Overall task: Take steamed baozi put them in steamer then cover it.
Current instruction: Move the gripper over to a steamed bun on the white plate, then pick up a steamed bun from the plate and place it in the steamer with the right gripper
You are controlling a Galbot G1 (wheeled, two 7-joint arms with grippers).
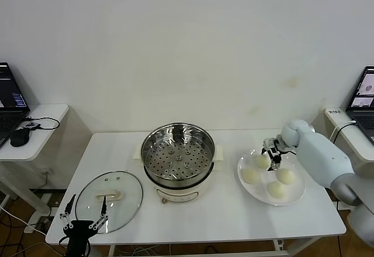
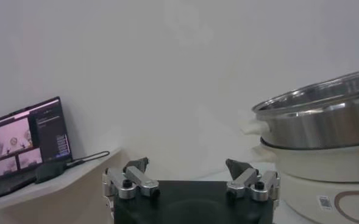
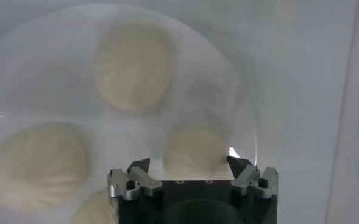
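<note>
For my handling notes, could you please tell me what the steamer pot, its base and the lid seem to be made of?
Steamer: polished steel by its mirror-like shine, with a perforated metal tray inside. Base: matte white, probably plastic. Lid: clear glass, since the table shows through, with a cream handle, possibly plastic.

A lab: bare white wall, a white worktop, side tables with running laptops, a mouse and loose cables.
</note>
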